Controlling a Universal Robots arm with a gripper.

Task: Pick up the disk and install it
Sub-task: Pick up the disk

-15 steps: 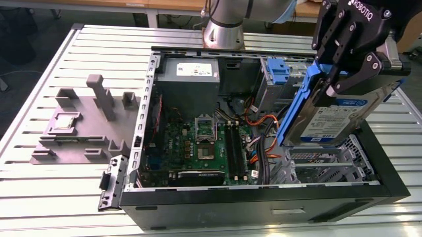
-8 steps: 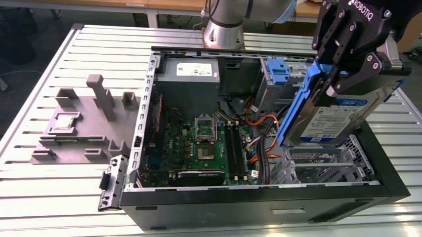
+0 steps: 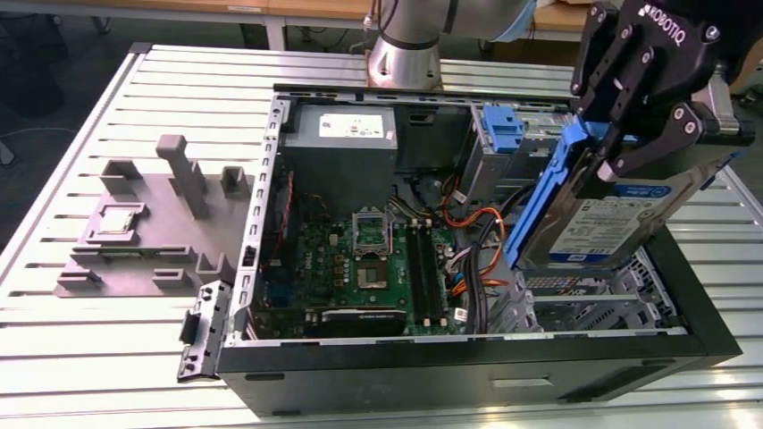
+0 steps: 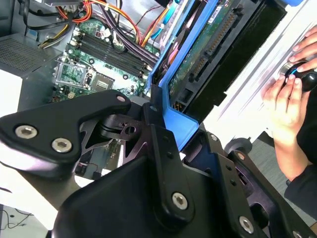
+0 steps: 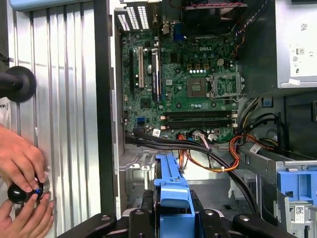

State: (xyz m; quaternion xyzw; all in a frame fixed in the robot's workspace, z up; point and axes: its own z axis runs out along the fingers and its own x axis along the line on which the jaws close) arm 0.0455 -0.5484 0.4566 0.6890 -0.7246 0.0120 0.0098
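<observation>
Hand (image 3: 616, 165) clamped on disk (image 3: 610, 222), disk tilted above open computer case (image 3: 477, 375).

Black jaws clamp the blue carrier bracket (image 4: 179, 125) at the near end of the disk (image 4: 210, 42). The disk stretches away from them at a tilt, its green circuit board and connector facing the camera. Beyond the jaws, beside the disk, lies the motherboard (image 4: 94, 59) of an open computer, processor socket (image 4: 74, 74) and memory slots in plain sight, orange cables (image 4: 151, 25) trailing past. On the disk's far side, well apart from the jaws, a person's hand (image 4: 287, 106) fingers a black knob (image 4: 307, 79) above the pale counter (image 4: 245, 101).
</observation>
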